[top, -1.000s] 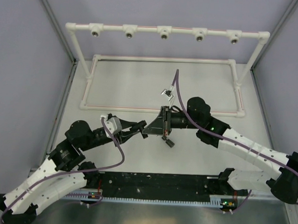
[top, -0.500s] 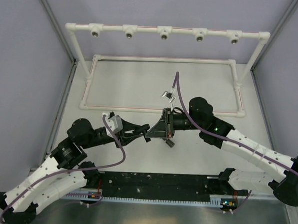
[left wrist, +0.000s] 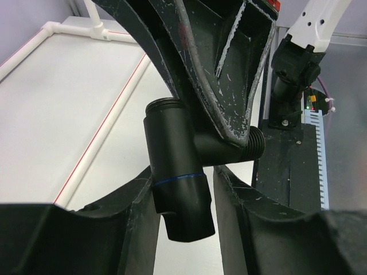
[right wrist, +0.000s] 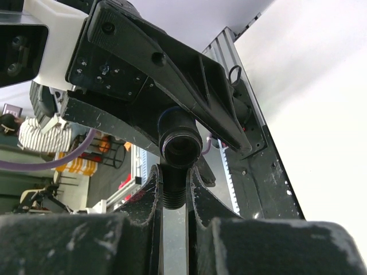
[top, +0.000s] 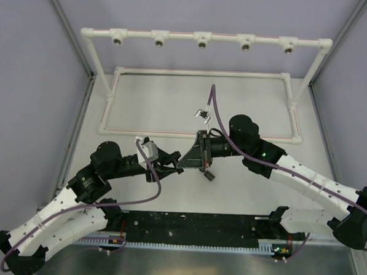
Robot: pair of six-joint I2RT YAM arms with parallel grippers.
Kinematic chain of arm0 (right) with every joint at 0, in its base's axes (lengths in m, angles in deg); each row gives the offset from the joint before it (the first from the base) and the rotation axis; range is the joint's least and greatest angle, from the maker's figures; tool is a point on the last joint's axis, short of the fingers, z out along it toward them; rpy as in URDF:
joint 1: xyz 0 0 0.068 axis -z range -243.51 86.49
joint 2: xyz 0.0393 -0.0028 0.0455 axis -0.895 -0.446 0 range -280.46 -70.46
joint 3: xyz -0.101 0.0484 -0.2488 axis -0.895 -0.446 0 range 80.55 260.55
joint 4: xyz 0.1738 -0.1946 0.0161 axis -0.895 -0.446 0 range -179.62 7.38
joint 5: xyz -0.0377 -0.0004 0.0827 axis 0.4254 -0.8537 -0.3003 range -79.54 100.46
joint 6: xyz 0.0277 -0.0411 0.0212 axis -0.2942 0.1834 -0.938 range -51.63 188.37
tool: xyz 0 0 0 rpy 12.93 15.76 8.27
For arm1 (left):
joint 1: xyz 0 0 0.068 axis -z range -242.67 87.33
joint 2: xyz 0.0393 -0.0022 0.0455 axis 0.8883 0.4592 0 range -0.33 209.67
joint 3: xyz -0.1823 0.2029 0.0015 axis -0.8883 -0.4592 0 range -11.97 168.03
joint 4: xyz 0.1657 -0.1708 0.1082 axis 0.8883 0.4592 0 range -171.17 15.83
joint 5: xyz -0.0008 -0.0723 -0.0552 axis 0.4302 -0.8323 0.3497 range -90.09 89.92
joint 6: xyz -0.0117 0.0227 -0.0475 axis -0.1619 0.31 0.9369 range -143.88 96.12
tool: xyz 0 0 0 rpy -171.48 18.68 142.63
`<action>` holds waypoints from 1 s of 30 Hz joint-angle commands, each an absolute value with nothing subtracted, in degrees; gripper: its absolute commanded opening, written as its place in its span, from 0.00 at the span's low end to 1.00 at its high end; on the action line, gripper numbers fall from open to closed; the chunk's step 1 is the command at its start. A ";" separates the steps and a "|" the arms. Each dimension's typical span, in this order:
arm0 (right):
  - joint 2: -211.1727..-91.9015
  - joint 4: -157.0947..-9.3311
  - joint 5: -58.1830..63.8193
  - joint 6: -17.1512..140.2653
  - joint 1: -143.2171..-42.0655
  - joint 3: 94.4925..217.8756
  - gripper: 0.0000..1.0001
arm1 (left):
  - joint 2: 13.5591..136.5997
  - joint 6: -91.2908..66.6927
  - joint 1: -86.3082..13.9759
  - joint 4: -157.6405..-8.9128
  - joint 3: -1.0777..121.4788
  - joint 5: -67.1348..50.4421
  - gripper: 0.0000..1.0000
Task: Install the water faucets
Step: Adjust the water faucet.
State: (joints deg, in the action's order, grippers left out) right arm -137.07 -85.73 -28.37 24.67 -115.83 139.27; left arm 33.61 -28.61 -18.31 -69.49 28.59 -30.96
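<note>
A black faucet (left wrist: 175, 166) with a blue ring and a threaded side stub hangs between both grippers above the table's middle. My right gripper (right wrist: 175, 189) is shut on the threaded stub (right wrist: 174, 195); the faucet's open round end (right wrist: 179, 144) faces its camera. My left gripper (left wrist: 183, 195) has its fingers close on either side of the faucet's lower body, with a thin gap on one side. In the top view the two grippers meet tip to tip, left (top: 170, 163) and right (top: 187, 158), with the faucet showing between them. A small black stubby piece (top: 208, 174) lies just nearer than the right gripper.
A small light-and-dark piece (top: 203, 112) behind the right gripper is its camera mount. The white pipe frame's top bar (top: 176, 36) carries several metal-ringed sockets at the back; its base rectangle (top: 140, 132) lies on the table. A black rail (top: 191, 227) runs along the near edge.
My left gripper has moved right and forward until its fingers bracket the faucet that the right gripper holds. The right gripper has stayed almost still.
</note>
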 commanded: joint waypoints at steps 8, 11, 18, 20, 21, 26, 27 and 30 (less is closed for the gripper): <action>-139.71 -84.55 -27.95 24.69 -116.42 145.76 0.00 | 35.97 -33.19 -17.84 -67.38 32.15 -30.94 0.41; -140.06 -84.81 -27.77 24.60 -116.69 146.38 0.00 | 36.41 -34.16 -17.84 -66.67 32.42 -29.88 0.40; -140.68 -85.61 -27.60 24.95 -118.09 147.43 0.00 | 37.73 -36.36 -17.67 -65.53 32.68 -28.12 0.37; -140.77 -85.87 -27.42 25.04 -118.44 147.43 0.00 | 38.17 -36.36 -17.67 -65.53 32.77 -28.21 0.37; -140.86 -85.96 -27.42 25.04 -118.53 147.35 0.00 | 38.34 -36.45 -17.75 -65.53 32.85 -28.30 0.37; -141.47 -86.31 -26.81 25.13 -118.71 147.70 0.00 | 39.05 -36.27 -17.32 -65.70 33.30 -29.79 0.36; -141.73 -86.40 -26.55 25.30 -118.80 147.87 0.00 | 39.22 -36.27 -17.31 -65.79 33.38 -30.14 0.36; -142.35 -87.27 -26.02 25.48 -118.71 148.31 0.00 | 39.22 -36.27 -16.79 -65.88 33.65 -30.67 0.40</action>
